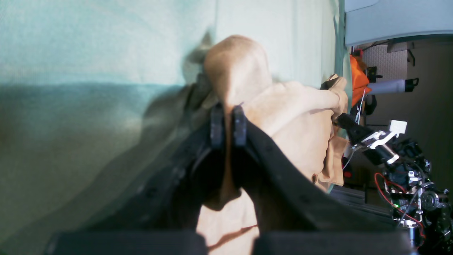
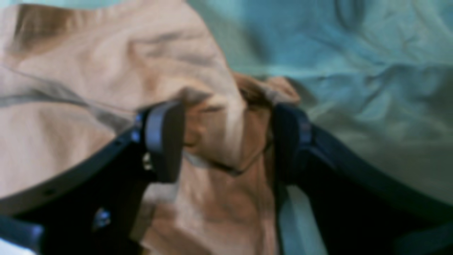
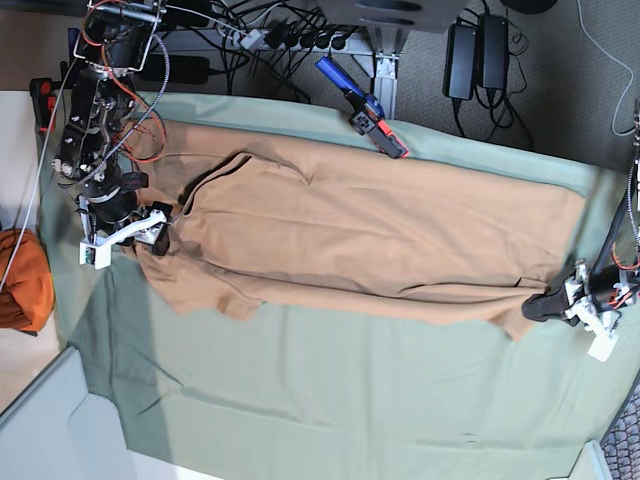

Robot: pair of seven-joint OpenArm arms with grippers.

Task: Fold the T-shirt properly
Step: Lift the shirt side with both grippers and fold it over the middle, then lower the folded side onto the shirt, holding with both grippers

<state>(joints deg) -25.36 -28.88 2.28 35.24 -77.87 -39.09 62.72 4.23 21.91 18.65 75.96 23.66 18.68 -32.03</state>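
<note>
Nearest the front edge, only the bare green table cloth (image 3: 330,400) is showing. Beyond it, the T-shirt (image 3: 380,235) is lying stretched lengthwise across the middle of the surface, reaching from the left edge to near the right edge. At the right edge, the left gripper (image 3: 545,307) is pinching the shirt's corner, its pads pressed together on a bunched fold. At the left edge, the right gripper (image 3: 165,240) is sitting spread, fabric bunched between its fingers (image 2: 164,140). Off the left edge, an orange cloth bundle (image 3: 22,280) is resting.
</note>
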